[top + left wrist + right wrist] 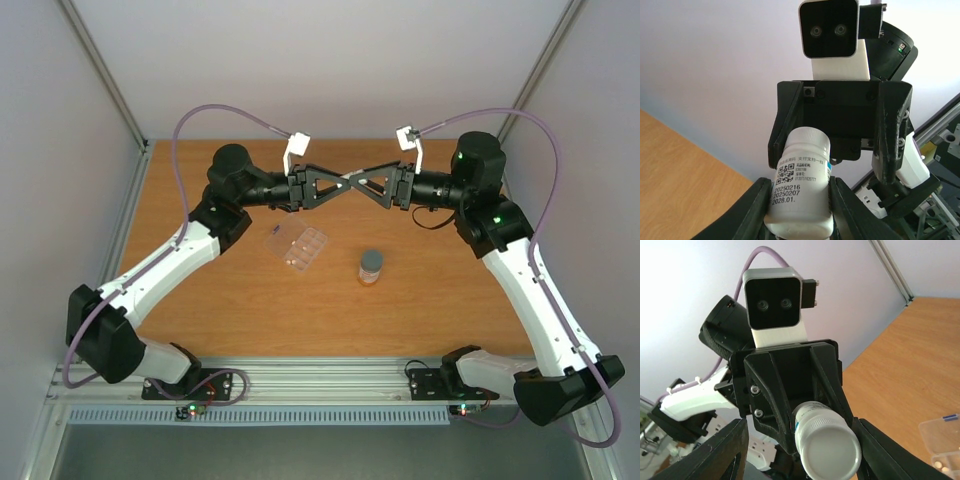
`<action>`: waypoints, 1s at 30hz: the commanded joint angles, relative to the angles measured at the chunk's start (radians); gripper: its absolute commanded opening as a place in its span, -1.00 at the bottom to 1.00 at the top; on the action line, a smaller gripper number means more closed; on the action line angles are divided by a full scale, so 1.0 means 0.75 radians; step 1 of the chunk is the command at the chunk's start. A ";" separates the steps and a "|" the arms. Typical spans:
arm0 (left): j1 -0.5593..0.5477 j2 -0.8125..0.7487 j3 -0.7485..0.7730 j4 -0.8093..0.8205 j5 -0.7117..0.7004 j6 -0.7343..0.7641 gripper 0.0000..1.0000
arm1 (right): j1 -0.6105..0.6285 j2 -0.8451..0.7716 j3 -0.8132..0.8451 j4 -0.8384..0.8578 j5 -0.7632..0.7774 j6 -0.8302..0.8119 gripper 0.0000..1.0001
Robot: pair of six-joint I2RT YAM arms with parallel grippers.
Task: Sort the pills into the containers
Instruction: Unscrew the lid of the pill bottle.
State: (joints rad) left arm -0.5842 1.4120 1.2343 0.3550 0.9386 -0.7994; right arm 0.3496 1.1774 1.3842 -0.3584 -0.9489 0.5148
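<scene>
Wooden bench point(300, 320), above it: white bottle point(802, 185) clamped in left gripper point(335, 186), long axis pointing into right gripper point(805, 445), spread wide, holding nothing.

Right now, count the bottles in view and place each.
2. The white bottle is in the left gripper, up above the table; the brown grey-capped bottle stands on that table, beside the pill box. None looks hidden.

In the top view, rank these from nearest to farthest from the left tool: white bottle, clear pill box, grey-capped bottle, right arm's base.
1. White bottle: clamped in the left tool, mid-air.
2. Clear pill box: on the table, slightly left.
3. Grey-capped bottle: on the table, slightly right; barely farther than the box.
4. Right arm's base: near edge, right.
</scene>
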 commanded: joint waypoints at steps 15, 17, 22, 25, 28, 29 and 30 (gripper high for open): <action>0.004 -0.083 -0.008 -0.110 -0.101 0.302 -0.99 | -0.036 0.051 -0.009 -0.011 0.075 0.313 0.07; -0.001 -0.084 -0.007 -0.136 -0.106 0.326 -0.99 | -0.040 0.053 -0.009 -0.003 0.080 0.329 0.05; -0.015 -0.096 -0.005 -0.195 -0.144 0.405 -0.99 | -0.043 0.068 0.014 0.003 0.070 0.353 -0.01; -0.019 -0.101 -0.005 -0.208 -0.161 0.431 -0.99 | -0.044 0.078 0.016 -0.002 0.054 0.362 -0.07; -0.020 -0.098 -0.003 -0.212 -0.171 0.445 -1.00 | -0.043 0.088 0.006 -0.009 0.034 0.367 -0.09; -0.022 -0.097 -0.001 -0.217 -0.176 0.452 -0.99 | -0.043 0.085 0.001 -0.008 0.033 0.368 -0.11; -0.023 -0.095 0.001 -0.218 -0.178 0.457 -0.99 | -0.043 0.083 -0.001 -0.008 0.032 0.370 -0.13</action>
State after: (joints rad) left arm -0.5945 1.3666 1.2324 0.1791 0.8253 -0.5076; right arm 0.3233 1.2377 1.3769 -0.3515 -0.8993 0.7715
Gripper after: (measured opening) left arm 0.295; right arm 0.450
